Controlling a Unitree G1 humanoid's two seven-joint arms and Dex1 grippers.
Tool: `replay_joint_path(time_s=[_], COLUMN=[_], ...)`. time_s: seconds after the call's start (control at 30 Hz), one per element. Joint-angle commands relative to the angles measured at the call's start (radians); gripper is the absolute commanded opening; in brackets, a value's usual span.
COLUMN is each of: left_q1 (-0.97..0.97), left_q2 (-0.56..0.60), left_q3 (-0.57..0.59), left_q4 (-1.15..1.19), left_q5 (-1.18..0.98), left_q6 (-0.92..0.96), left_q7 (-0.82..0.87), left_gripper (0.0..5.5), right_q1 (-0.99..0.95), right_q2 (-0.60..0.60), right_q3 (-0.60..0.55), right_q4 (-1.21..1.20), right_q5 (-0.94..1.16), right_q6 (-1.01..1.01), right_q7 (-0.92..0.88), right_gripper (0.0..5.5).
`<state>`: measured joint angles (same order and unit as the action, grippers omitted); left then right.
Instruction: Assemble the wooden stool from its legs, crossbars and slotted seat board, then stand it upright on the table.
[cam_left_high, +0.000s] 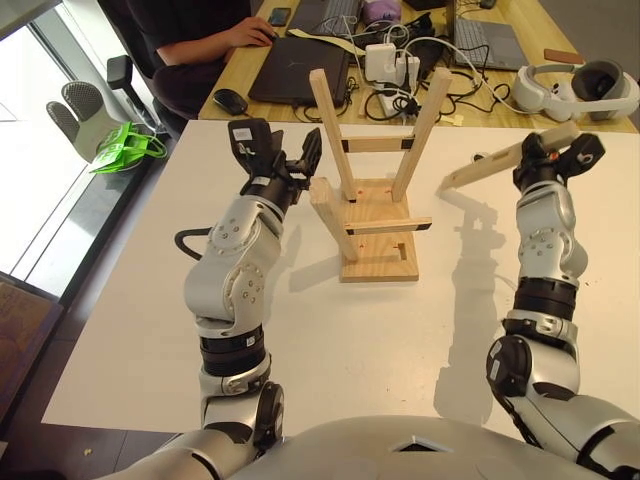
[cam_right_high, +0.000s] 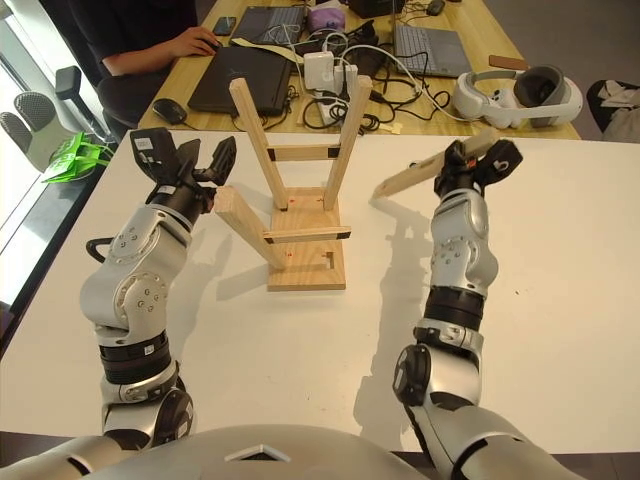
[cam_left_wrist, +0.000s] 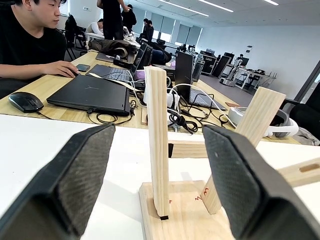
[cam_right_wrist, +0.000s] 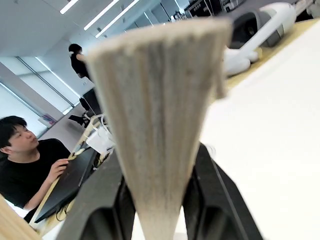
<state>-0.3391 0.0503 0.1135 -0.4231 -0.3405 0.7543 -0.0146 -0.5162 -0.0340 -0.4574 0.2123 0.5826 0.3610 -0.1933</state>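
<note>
The seat (cam_left_high: 378, 264) lay upside down on the counter (cam_left_high: 330, 340), three legs standing in it, its near-right slot (cam_left_high: 404, 250) bare. Just left of the near-left leg (cam_left_high: 330, 215) hung the left gripper (cam_left_high: 285, 157), jaws apart; it would best steady that leg. Farther right, the right gripper (cam_left_high: 553, 150) had its jaws clamped on the fourth leg (cam_left_high: 495, 163), which needed turning upright over the slot to meet the crossbar (cam_left_high: 388, 227).

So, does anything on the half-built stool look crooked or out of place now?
No. The near leg on the seat board splays outward about as much as the leg behind it.
</note>
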Motion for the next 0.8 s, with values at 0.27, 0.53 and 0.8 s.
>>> replay_joint_path(time_s=[0.27,0.53,0.8], left_q1=[-0.046,0.016,0.003], left_q2=[0.008,0.013,0.018], left_q3=[-0.002,0.039,0.05], left_q4=[0.0,-0.073,-0.101], left_q5=[-0.014,0.001,0.004], left_q6=[0.034,0.027,0.022], left_q7=[0.001,0.04,0.065], left_gripper=[3.21,3.21,3.21], right_q1=[-0.079,-0.057,0.084], right_q2=[0.152,-0.104,-0.265], right_q3=[0.02,0.065,0.049], right_q4=[0.142,-0.138,-0.277], right_q5=[0.044,0.163,0.381], right_q6=[-0.009,0.233,0.579], right_q7=[-0.04,0.244,0.405], right_gripper=[0.99,0.99,0.99])
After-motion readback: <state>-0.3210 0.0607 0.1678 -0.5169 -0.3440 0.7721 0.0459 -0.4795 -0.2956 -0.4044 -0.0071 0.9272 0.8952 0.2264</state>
